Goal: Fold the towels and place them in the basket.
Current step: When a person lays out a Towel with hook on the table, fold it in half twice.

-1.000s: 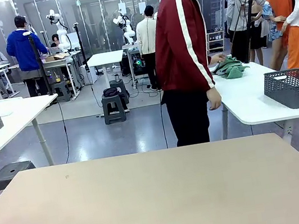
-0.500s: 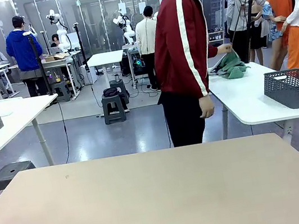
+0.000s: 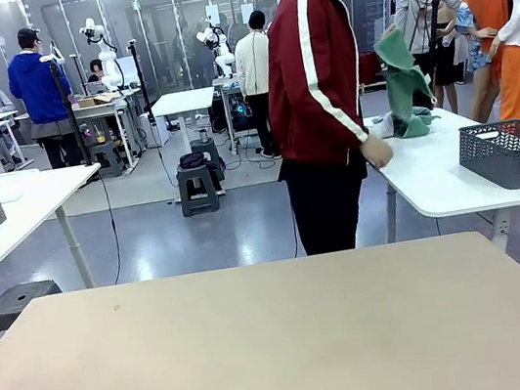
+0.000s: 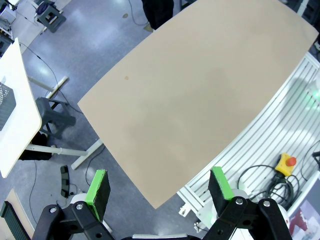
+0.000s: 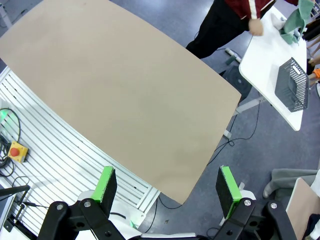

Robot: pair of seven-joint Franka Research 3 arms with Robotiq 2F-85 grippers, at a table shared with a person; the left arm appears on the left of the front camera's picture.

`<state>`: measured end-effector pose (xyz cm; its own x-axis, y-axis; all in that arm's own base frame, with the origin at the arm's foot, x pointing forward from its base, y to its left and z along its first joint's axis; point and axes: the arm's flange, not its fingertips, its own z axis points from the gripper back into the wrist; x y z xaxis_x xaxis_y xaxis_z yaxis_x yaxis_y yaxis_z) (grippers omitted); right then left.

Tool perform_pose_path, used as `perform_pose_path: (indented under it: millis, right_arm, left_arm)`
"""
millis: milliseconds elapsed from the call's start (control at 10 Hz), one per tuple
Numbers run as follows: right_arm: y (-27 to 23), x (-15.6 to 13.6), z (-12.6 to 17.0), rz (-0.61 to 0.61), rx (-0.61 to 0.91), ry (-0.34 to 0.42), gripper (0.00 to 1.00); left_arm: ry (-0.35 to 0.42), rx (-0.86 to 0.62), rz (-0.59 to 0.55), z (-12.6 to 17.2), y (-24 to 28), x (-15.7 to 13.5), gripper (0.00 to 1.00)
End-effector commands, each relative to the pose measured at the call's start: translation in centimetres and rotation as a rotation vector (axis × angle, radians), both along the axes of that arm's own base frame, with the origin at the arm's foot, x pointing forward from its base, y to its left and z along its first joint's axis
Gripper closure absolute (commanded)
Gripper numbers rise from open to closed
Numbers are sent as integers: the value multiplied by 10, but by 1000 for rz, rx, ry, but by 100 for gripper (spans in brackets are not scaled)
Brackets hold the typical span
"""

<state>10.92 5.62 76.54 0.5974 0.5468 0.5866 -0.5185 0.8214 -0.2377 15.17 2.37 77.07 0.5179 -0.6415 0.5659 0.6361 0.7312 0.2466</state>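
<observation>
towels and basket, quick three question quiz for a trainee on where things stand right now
1. Open or shut: how do the left claw and the right claw stand?
2. True or false: the basket stands on the tan table in front of the robot.
3. Who holds the raised towel? A the left claw, B the right claw, C the person.

Key
1. Both open, with nothing between the pads.
2. False: it stands on the white side table.
3. C.
</observation>
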Motion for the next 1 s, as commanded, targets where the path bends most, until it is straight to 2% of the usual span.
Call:
perform_pose_path:
  millis: [0, 900]
  right_arm:
    - [-1, -9, 2, 1, 0, -13, 0]
    - [-1, -9, 2, 1, 0, -13, 0]
  left_arm:
    - [-4, -3, -2, 1, 0, -1, 0]
    - [-4, -3, -2, 1, 0, -1, 0]
